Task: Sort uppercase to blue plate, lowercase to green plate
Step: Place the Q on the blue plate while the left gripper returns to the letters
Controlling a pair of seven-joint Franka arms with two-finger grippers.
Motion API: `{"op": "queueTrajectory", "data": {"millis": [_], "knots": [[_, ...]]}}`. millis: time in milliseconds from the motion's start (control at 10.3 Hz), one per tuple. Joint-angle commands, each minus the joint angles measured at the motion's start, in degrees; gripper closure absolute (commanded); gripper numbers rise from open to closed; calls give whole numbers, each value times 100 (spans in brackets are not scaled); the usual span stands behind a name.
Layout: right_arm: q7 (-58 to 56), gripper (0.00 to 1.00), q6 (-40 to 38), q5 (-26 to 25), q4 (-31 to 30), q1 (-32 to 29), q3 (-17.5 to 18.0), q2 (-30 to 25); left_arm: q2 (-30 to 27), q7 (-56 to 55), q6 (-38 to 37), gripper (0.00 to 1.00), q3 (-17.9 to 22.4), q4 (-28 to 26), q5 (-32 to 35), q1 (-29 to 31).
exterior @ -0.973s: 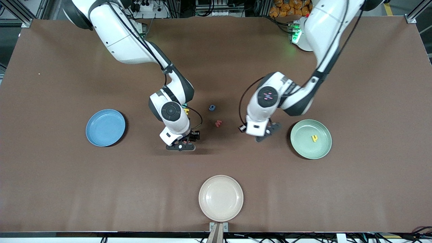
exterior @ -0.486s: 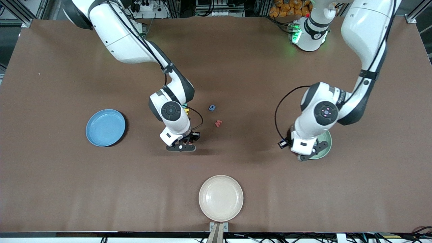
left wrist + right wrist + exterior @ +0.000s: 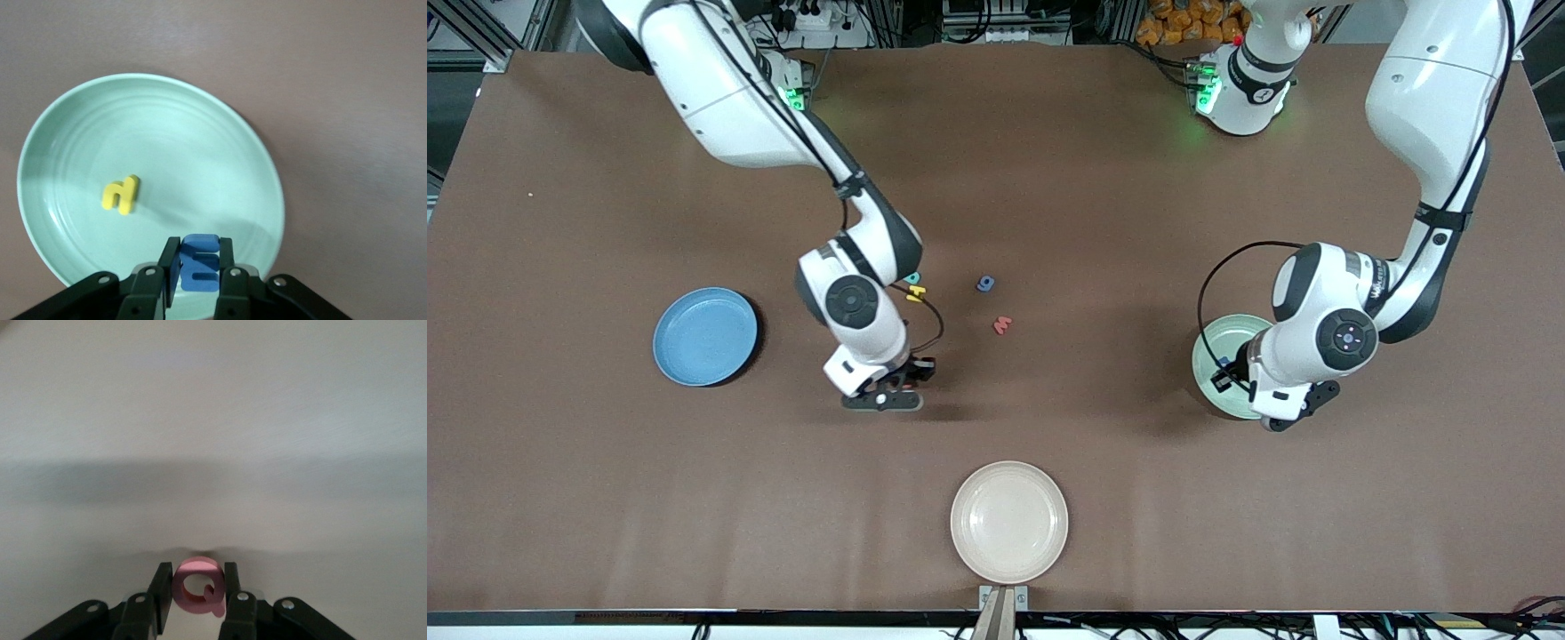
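Green plate (image 3: 247,173): one small yellow lowercase letter (image 3: 121,194) lay in it.
Left hand (image 3: 198,267): clamped on blue rounded m (image 3: 200,263) over the green plate's rim.
Right hand (image 3: 199,590): clamped on red Q (image 3: 197,587), apparently just above the counter (image 3: 605,489).
Blue plate (image 3: 704,336): held no letters.
Left on counter: blue g (image 3: 985,284), red rounded m (image 3: 1002,325), yellow H (image 3: 915,292), teal letter (image 3: 911,278).

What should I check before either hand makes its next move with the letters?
1. Left hand shut on the blue m: ok.
2. Left hand over the green plate for the drop: ok, above the rim area near the plate's edge.
3. Yellow lowercase letter already lying in the green plate, apart from the drop spot: ok.
4. Right hand shut on the red Q: ok.
5. Right hand over the blue plate: not ok, it is over bare table beside it.
6. Blue g and red m sorted: not ok, both lie on the table.
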Motion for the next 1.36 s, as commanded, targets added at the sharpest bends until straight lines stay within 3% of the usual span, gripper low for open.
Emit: {"op": "queueTrajectory", "data": {"millis": [0, 195, 389, 778, 876, 973, 1265], "knots": [[-1207, 100, -777, 52, -527, -740, 40, -857, 26, 12, -70, 0, 9, -64, 149, 11], [-2130, 100, -772, 43, -1114, -1303, 31, -1235, -70, -111, -70, 0, -87, -64, 106, -164], [-3105, 100, -771, 43, -1554, -1866, -22, -1473, -176, -688, -70, 0, -524, 41, 70, -480], [-3461, 99, -762, -44, -1960, -2158, -303, -1536, 95, -1087, -61, 0, -624, 682, 202, -1805], [-3392, 53, -754, -45, -1961, -2202, -294, -1518, 287, -1165, -35, 0, -606, 805, 211, -2069], [-3295, 1, -754, -45, -1952, -2202, -294, -1510, 490, -1314, -17, 0, -510, 980, 202, -2307], [-3180, 0, -727, -27, -1900, -2045, -285, -1475, 1017, -2594, -8, 0, 35, 1551, 149, -3064]]}}
